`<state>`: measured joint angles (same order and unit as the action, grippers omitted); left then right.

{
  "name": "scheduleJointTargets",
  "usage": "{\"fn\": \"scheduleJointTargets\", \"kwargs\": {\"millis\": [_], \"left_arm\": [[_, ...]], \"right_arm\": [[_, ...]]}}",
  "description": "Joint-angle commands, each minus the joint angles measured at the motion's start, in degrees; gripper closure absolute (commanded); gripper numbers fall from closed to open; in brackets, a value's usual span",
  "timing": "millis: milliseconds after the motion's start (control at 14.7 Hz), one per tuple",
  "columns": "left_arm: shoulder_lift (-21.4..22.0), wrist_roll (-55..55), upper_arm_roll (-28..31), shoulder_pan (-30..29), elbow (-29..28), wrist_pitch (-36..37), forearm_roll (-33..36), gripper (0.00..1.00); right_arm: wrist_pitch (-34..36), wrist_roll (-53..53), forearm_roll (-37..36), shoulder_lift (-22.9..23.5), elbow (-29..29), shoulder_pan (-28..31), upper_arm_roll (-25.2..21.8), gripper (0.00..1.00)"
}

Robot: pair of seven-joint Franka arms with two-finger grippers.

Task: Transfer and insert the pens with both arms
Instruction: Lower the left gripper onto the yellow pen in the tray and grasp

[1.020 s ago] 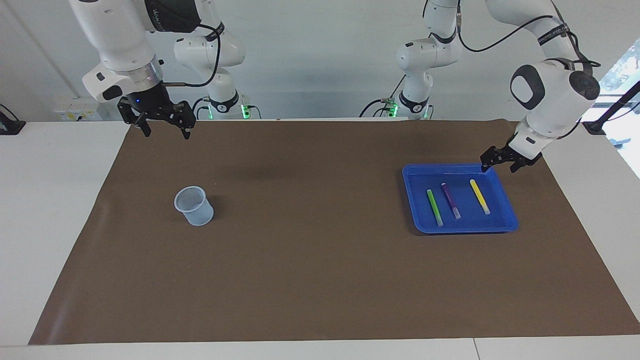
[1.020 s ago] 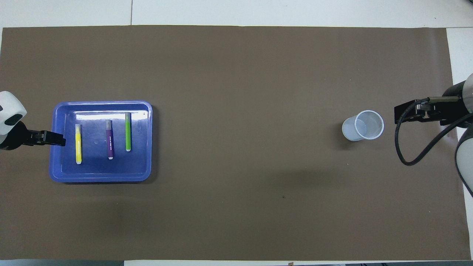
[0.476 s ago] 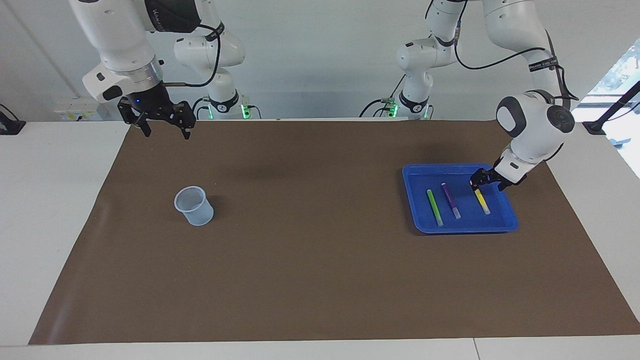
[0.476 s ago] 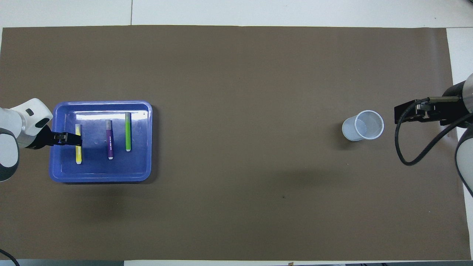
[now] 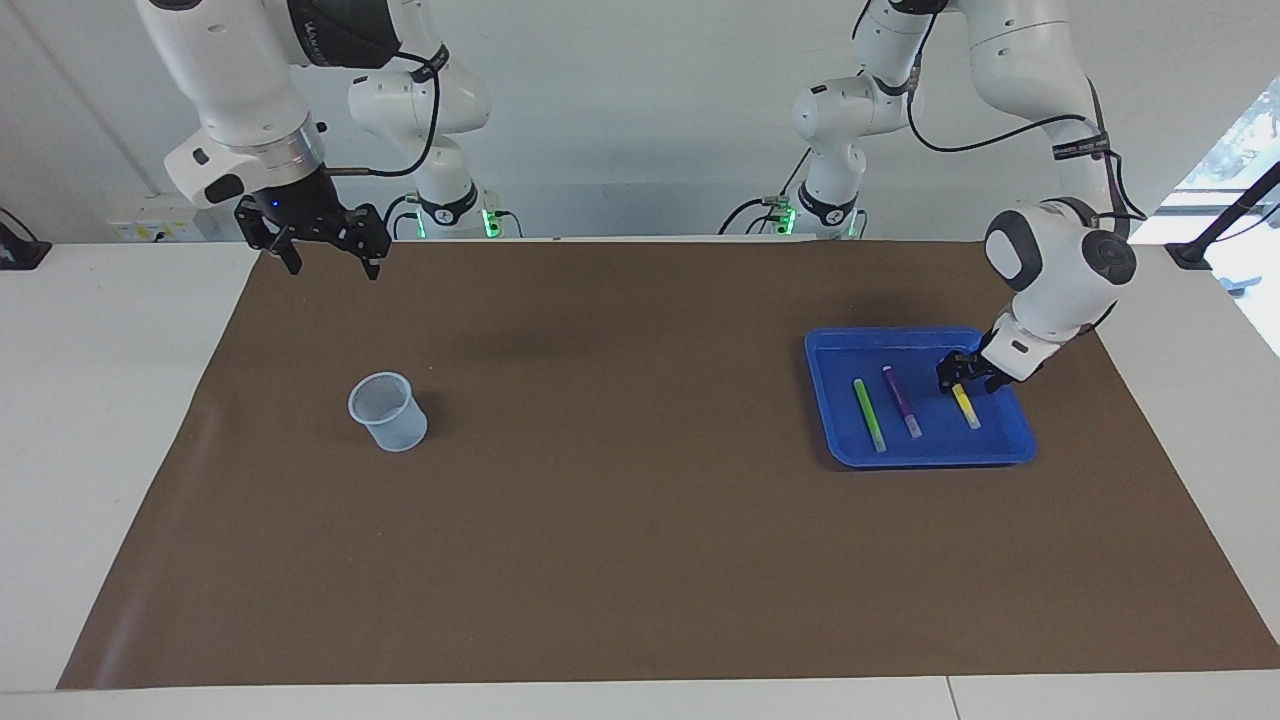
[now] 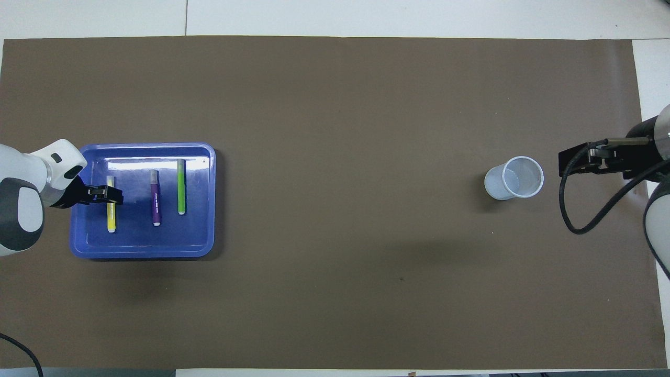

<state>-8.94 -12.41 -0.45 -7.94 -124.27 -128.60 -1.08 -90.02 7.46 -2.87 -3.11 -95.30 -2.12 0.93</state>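
Seemingly, left end effector (image 5: 963, 384) straddles yellow pen (image 5: 965, 405).

A white surface (image 5: 110, 420) fills the room's middle, most of it covered by a brown mat (image 5: 620, 500) whose edges stop short of the surface's ends. A plain pale wall (image 5: 640, 110) rises where the surface ends, evenly lit. Low on it, toward the right arm's end, sits a white socket box (image 5: 150, 220). At the left arm's end, a bright window (image 5: 1245, 135) shows a washed-out white and pale blue view outside.
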Motion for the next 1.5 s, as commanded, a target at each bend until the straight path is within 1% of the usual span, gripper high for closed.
{"fn": "scheduleJointTargets", "kwargs": {"millis": [0, 272, 612, 748, 952, 1156, 1224, 1428], "left_arm": [[0.1, 1.2, 0.0, 0.2, -1.0, -1.4, 0.2, 0.28], [-0.4, 3.1, 0.0, 0.1, -1.0, -1.5, 0.2, 0.37], [-0.3, 3.2, 0.0, -0.4, -2.5, -2.5, 0.2, 0.43], [-0.3, 3.2, 0.0, -0.4, -2.6, -2.5, 0.2, 0.48], [-0.4, 3.3, 0.0, -0.4, -2.4, -2.4, 0.1, 0.67], [-0.4, 3.3, 0.0, -0.3, -2.1, -2.2, 0.0, 0.93], [-0.4, 3.3, 0.0, -0.3, -2.1, -2.1, 0.0, 1.00], [-0.4, 3.3, 0.0, -0.4, -2.1, -2.1, 0.0, 1.00]], "right_arm": [[0.3, 0.5, 1.2, -0.8, -0.9, 0.4, 0.1, 0.00], [0.4, 0.5, 1.2, -0.8, -0.9, 0.6, 0.1, 0.00], [0.4, 0.5, 1.3, -0.8, -0.9, 0.8, 0.1, 0.00], [0.5, 0.5, 1.3, -0.8, -0.9, 0.8, 0.0, 0.00], [0.5, 0.5, 1.3, -0.8, -0.9, 0.9, 0.0, 0.00], [0.5, 0.5, 1.3, -0.8, -0.9, 0.8, 0.0, 0.00], [0.5, 0.5, 1.3, -0.8, -0.9, 0.8, 0.0, 0.00], [0.5, 0.5, 1.3, -0.8, -0.9, 0.8, 0.0, 0.00]]}}
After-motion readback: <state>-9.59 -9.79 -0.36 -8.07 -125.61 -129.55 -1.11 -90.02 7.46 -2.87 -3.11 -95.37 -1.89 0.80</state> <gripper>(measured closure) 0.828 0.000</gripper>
